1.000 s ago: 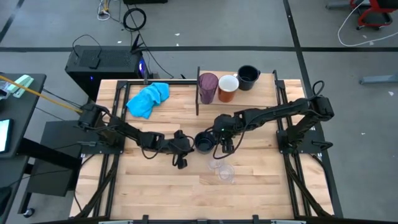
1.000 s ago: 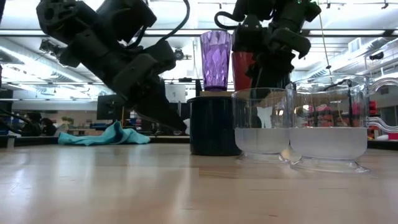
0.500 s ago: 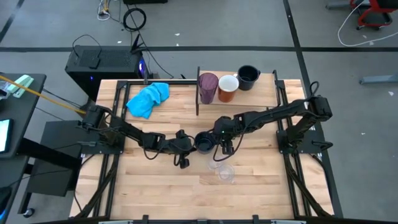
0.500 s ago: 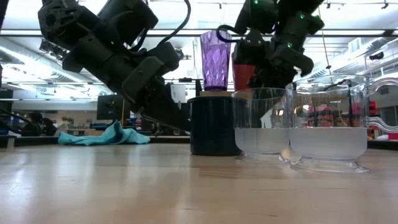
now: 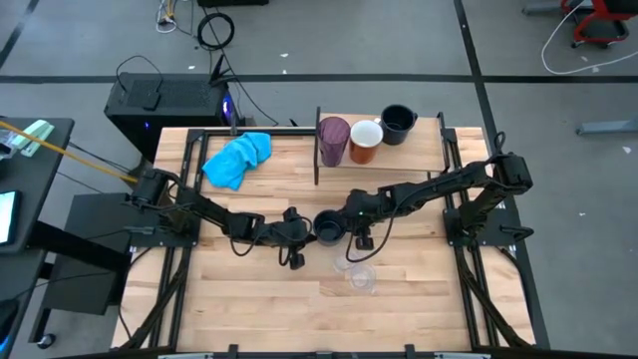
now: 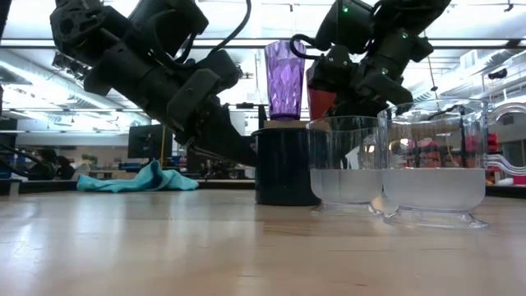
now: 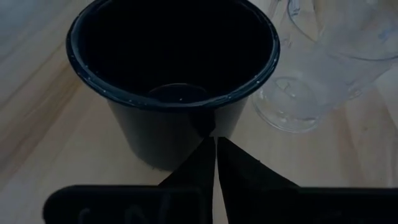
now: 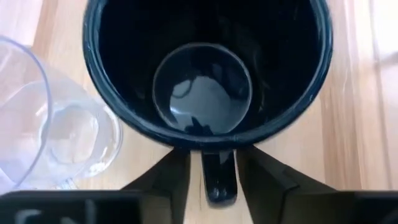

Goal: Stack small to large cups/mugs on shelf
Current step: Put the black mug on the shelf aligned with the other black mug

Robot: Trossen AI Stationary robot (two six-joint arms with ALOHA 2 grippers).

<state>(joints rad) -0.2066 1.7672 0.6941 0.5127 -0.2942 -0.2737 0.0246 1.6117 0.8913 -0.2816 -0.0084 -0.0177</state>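
Black mug (image 5: 328,226) stands upright mid-table, mouth up, empty; the two clear cups (image 5: 355,271) are just beside it on the near side, one almost touching. On the shelf (image 5: 317,150) at the far edge are seen the purple tumbler (image 5: 333,141), orange mug (image 5: 366,141) and second black mug (image 5: 398,123).

Key relation: the handle (image 8: 218,175) points toward the right gripper (image 8: 212,168) and lies between its fingers, long axis vertical. Jaws are narrowly open, straddling the handle, not yet clamped as far as can be judged. Right arm is better placed for the pick.

Left gripper (image 7: 215,155) sits against the opposite wall of the mug, fingers pressed together with nothing between them, tips at or touching the wall. Likely only bracing.
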